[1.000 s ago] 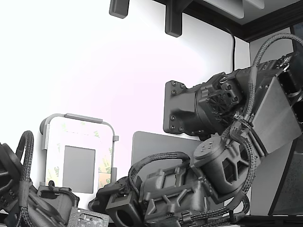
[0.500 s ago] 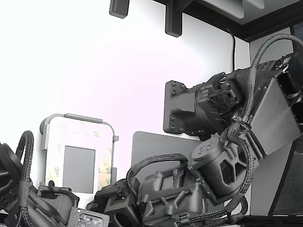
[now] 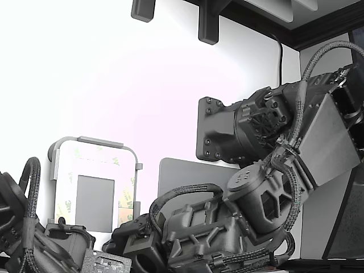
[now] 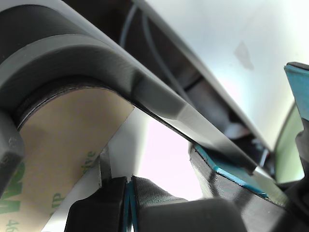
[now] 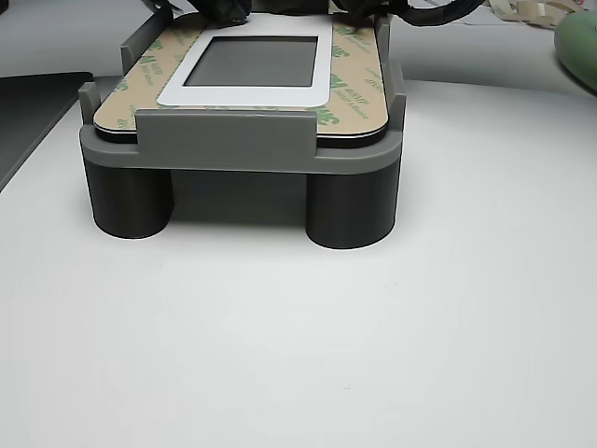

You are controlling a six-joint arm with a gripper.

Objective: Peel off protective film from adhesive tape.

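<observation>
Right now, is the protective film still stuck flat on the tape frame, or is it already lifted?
Mostly flat: the protective film lies flush around the frame in the grey holder. Its far edge under the gripper is hidden, so cannot tell there.

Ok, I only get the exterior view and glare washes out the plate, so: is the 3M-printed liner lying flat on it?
Observer: In the other view, the tan, green-printed protective film lies flat along the frame's front and both sides.
Operator: Where's the end effector?
Observer: The dark end effector sits at the far edge of the grey raised fixture.
Operator: Gripping anything?
Observer: Can't tell; the wrist view only shows its dark fingers close beside the film's rounded corner.
</observation>
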